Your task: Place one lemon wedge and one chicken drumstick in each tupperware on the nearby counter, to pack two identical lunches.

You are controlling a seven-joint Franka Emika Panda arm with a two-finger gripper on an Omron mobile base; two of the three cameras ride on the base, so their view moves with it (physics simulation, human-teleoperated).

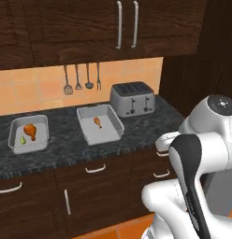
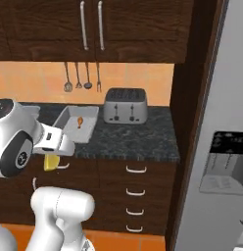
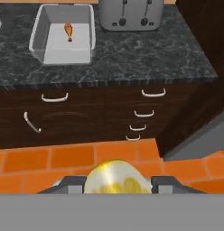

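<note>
Lemon wedge [image 3: 116, 181] sits clamped between the jaws, at about counter height, at six o'clock from the tupperware [image 3: 39, 34] on the table that lacks one. Light, slick-skinned and squashy; hold gently across its flat sides.
</note>
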